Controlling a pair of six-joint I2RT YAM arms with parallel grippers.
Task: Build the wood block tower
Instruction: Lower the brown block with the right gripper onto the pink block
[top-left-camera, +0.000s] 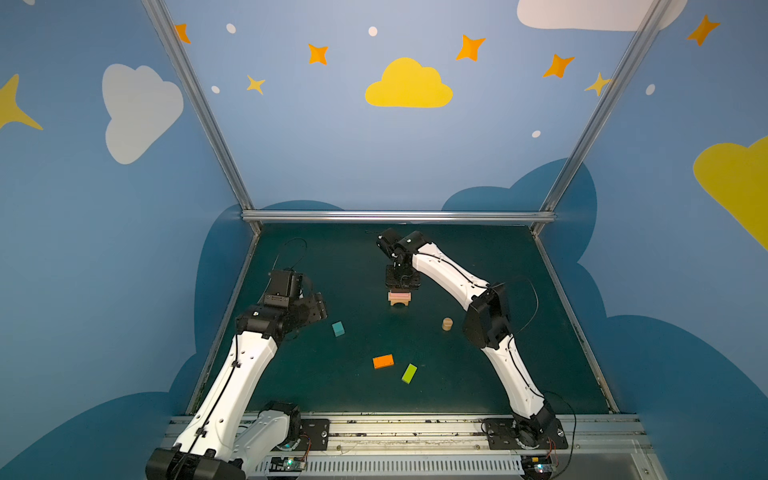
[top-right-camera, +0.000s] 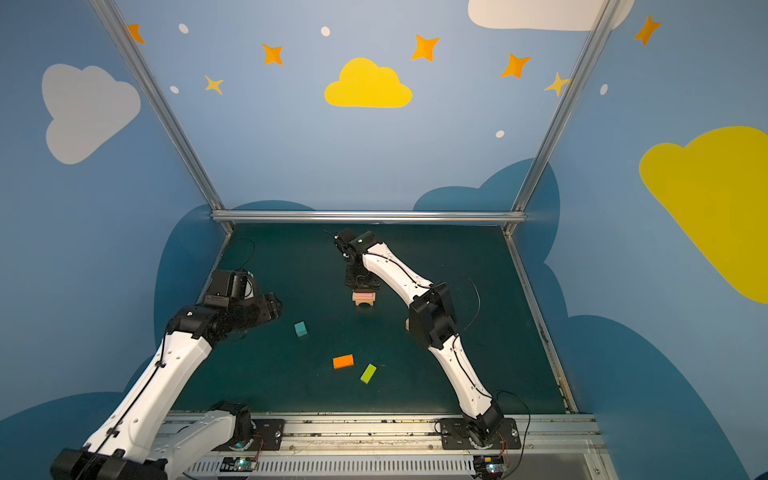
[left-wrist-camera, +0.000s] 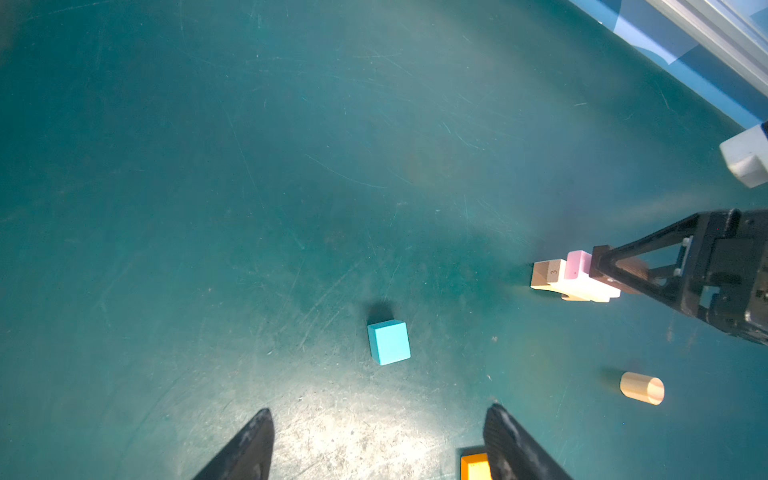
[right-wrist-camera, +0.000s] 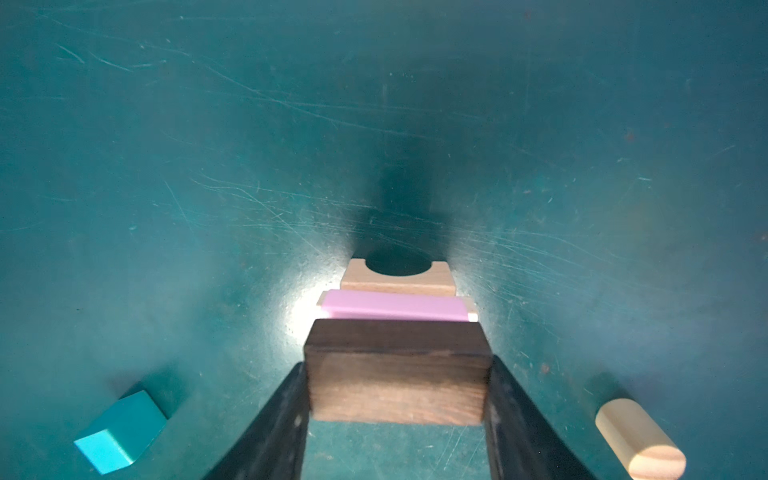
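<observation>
We hold the brown brick (right-wrist-camera: 397, 390) over the stack (top-left-camera: 400, 298).
R gripper (right-wrist-camera: 399, 370) clamps it just above pink brick (right-wrist-camera: 395, 305); block under the pink one reads "3"; L gripper (left-wrist-camera: 379, 413) spread wide, empty.

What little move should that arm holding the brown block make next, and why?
Probably lower the dark brown brick straight onto the pink brick. The right fingers grip it directly over that brick, roughly lined up, though I can't tell whether the two bricks already touch.

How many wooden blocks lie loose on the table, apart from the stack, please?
4: teal wooden cube at left, orange wooden brick and lime green wooden brick near the front, tan wooden cylinder on the right. None seems hidden.
</observation>
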